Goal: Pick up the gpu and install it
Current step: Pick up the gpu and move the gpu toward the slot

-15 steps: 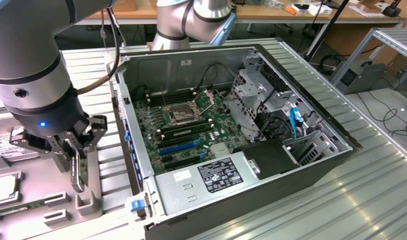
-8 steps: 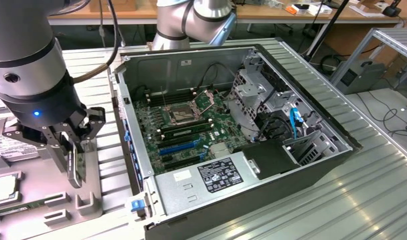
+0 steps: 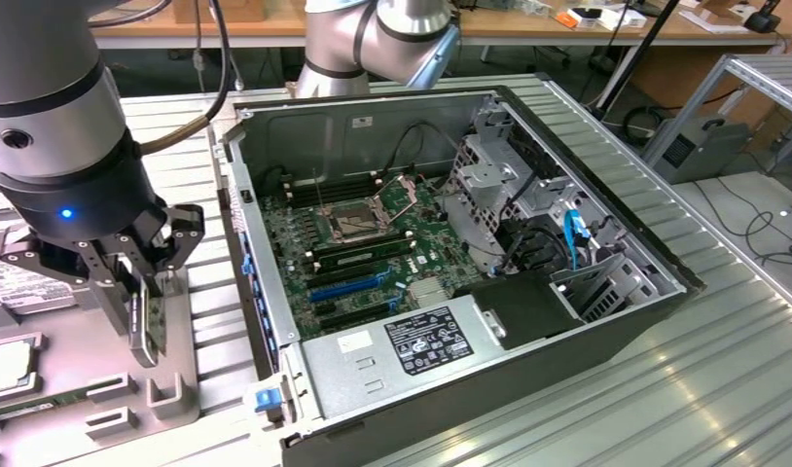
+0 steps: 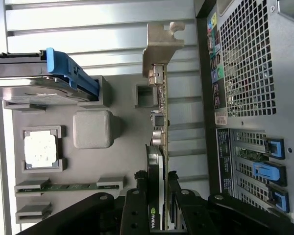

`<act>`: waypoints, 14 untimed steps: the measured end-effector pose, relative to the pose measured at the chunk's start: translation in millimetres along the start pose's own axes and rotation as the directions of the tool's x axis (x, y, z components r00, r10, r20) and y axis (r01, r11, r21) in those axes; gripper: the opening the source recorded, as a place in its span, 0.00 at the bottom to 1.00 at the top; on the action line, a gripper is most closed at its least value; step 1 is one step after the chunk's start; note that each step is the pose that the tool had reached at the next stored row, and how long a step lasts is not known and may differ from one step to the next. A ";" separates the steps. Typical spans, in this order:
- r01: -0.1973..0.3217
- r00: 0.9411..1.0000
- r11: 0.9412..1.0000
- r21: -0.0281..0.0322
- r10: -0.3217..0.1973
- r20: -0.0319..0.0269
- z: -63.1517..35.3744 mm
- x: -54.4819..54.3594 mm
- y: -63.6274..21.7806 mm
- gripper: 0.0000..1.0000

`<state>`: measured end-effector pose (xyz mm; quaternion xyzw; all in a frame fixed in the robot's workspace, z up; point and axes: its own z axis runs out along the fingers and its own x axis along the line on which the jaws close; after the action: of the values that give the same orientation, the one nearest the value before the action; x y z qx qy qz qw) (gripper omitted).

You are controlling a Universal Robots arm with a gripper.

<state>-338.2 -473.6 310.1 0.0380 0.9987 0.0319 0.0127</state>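
Observation:
The gpu (image 3: 147,326) stands on edge over the grey parts tray (image 3: 58,409) at the exterior view's left. My gripper (image 3: 136,292) is shut on the card's upper edge, with a finger on each side. In the wrist view the gpu (image 4: 159,117) shows edge-on, its silver end bracket (image 4: 161,44) at the far end and a black fingertip (image 4: 136,196) pressed on either face by my gripper (image 4: 155,178). I cannot tell whether the card's lower edge touches the tray. The open computer case (image 3: 604,195) lies beside the tray, with blue expansion slots (image 3: 350,287) on its motherboard.
On the tray lie a hard drive with a blue clip (image 4: 39,78), a processor chip (image 4: 40,149) and a green memory stick (image 4: 68,186). The case's rear panel (image 4: 255,73) with blue slot latches (image 4: 269,171) stands close to the card. A second arm's base (image 3: 370,39) rises behind the case.

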 end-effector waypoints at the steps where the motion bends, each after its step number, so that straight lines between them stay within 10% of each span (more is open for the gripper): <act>1: 0.000 1.000 1.000 0.004 0.000 0.000 -0.3 -0.1 0.0 0.27; 5: 0.001 1.000 1.000 0.028 -0.001 0.002 -3.4 -0.2 0.2 0.27; 14: 0.001 1.000 1.000 0.030 -0.001 0.002 -15.9 -0.6 1.1 0.27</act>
<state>-338.0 -473.6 326.1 0.0378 0.9991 0.0168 0.0132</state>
